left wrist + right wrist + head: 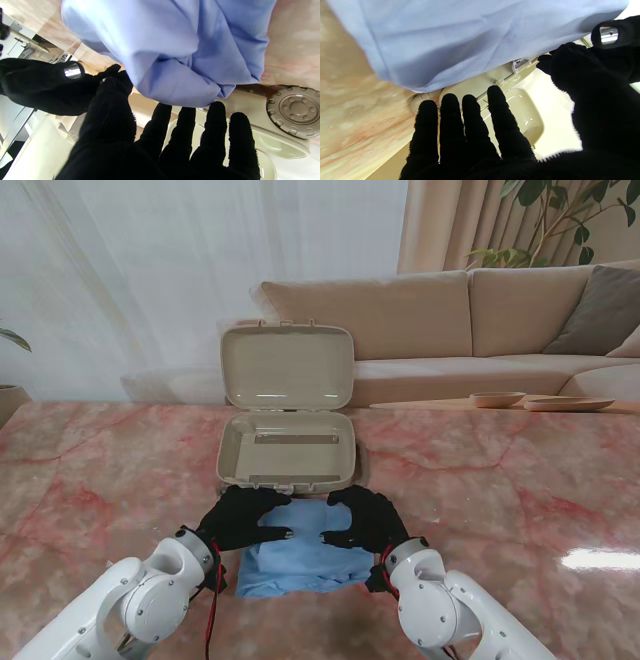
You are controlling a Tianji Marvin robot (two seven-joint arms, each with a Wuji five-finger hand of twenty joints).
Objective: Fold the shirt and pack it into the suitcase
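open beige suitcase holding nothing, blue shirt beside it, left robot hand and right robot hand spread flat, released

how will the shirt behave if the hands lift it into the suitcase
Probably floppy: the shirt lies in soft creased folds, so unsupported edges would likely sag. It looks thin, so likely light. The fold may come undone unless both hands support it.

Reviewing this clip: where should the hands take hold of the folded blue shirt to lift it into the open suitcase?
Judging by its pose, grip the shirt at its two side edges, left hand and right hand sliding under from either side, since it lies as a flat bundle just short of the suitcase.
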